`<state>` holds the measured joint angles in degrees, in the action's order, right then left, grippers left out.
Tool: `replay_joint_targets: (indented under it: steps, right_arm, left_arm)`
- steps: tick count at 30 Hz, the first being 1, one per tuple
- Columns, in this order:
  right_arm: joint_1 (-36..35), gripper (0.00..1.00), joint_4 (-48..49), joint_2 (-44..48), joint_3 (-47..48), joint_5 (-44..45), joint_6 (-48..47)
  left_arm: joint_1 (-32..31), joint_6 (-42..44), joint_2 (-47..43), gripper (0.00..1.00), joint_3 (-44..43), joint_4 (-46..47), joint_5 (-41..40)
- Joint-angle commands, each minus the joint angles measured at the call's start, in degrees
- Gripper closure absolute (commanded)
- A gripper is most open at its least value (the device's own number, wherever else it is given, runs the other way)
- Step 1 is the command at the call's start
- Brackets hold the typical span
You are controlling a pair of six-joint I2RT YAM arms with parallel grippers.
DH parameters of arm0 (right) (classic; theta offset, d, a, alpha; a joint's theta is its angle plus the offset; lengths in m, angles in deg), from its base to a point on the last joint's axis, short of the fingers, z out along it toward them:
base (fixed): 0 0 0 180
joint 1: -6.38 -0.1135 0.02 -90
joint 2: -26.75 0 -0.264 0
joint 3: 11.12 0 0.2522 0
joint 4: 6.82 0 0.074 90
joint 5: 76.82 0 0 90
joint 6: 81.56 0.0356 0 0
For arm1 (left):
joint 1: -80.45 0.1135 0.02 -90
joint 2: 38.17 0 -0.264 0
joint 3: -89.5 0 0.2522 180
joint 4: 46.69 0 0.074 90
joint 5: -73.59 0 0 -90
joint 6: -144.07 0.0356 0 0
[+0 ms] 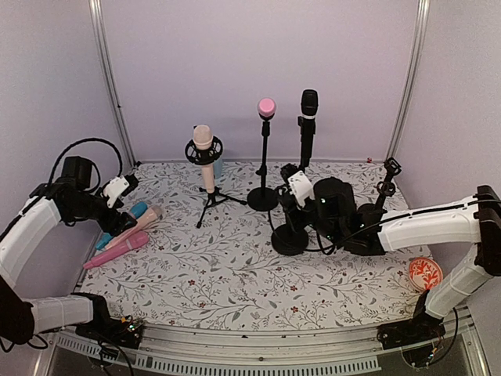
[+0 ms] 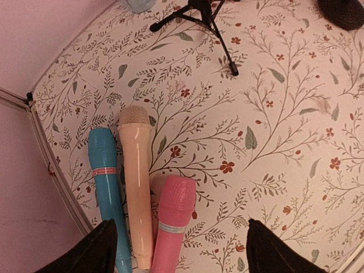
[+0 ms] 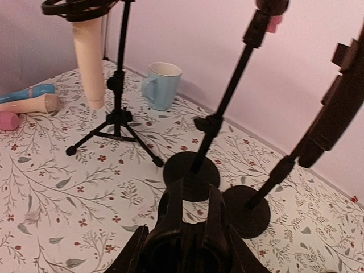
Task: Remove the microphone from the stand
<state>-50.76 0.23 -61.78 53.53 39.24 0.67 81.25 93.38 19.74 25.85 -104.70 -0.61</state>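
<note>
microphones [image 2: 136,187] lie below the released left hand [image 2: 182,245]; right hand [image 3: 192,206] beside the stand [image 3: 245,213], state unclear.

Black microphone [image 1: 309,106] upright; clipped in black stand [image 1: 290,239].

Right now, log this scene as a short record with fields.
on stands: beige microphone (tripod), pink-headed microphone, black microphone
lying flat: blue microphone, tan microphone, pink microphone, side by side
left gripper: jaws open above the flat three, holding nothing
right gripper: above round stand bases; grip unclear
extras: blue mug
</note>
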Motion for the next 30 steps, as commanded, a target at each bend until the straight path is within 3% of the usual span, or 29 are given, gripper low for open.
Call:
replay_joint_targets:
  steps: [1,12,15,17,20,25,30]
  right_arm:
    - [5.71,1.00,4.48,8.08,-4.05,3.91,-0.95]
    - [14.38,1.00,5.07,10.32,-7.79,1.23,-5.01]
    - [16.17,0.94,5.38,10.65,-9.73,-0.12,-2.90]
    - [17.29,0.84,5.60,11.04,-10.83,-1.97,-1.15]
    - [17.74,0.46,5.73,12.14,-11.46,-1.96,0.13]
    - [17.95,0.03,4.44,16.49,-8.96,-3.11,1.46]
    - [16.58,0.01,-2.21,18.99,-4.70,-7.04,5.52]
  left_arm:
    - [-1.00,-2.70,0.79,0.20,-2.71,-2.23,3.57]
    - [-2.81,-4.48,1.32,0.20,-5.52,-4.31,6.76]
    - [-3.71,-4.57,1.39,0.20,-6.29,-4.65,7.55]
    - [-4.23,-4.66,1.55,0.19,-6.85,-4.93,7.95]
    - [-4.64,-4.89,1.51,0.12,-7.44,-5.67,8.91]
    - [-4.77,-4.93,0.98,0.05,-7.85,-6.35,9.99]
    - [-4.79,-4.49,0.90,0.01,-7.94,-7.26,9.43]
